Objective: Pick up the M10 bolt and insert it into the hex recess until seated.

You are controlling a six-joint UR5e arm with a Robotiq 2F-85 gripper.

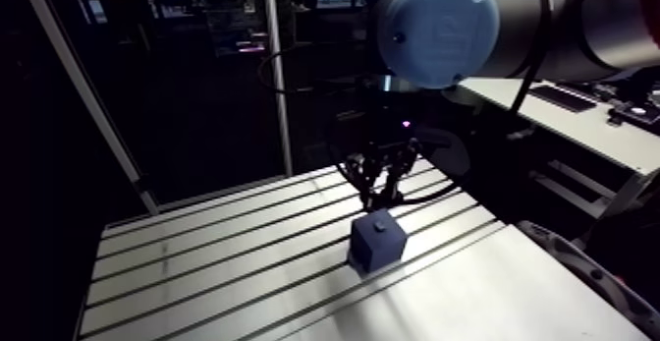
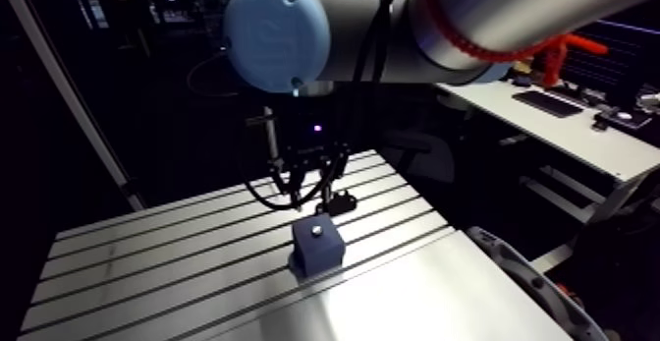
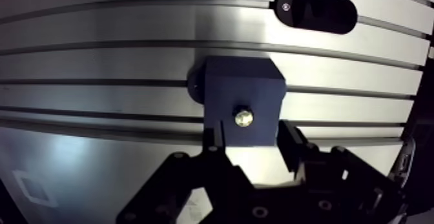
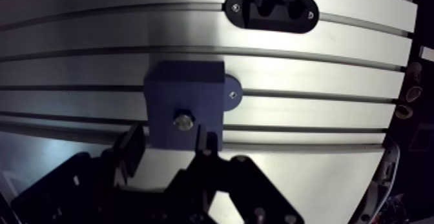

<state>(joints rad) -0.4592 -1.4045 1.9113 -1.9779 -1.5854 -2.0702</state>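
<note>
- Judged the step as the approach to pick up the bolt: found the M10 bolt point(image 3: 243, 117) already sunk into the top face of the dark blue block point(image 3: 242, 84), presumably in its pick-up place, with only its head showing.
- Found the end effector point(image 3: 252, 137) with fingers spread apart, clamped on nothing, the bolt head just ahead of the gap between them.
- Reckoned the next move called for a move down to the block to grasp the head.
- Noted the bolt head as small, bright metal, glinting against the matte block.
- Saw the block standing on the slotted desk point(image 3: 97, 65), with a black oval holder point(image 4: 271, 10) apart, further ahead.
</note>
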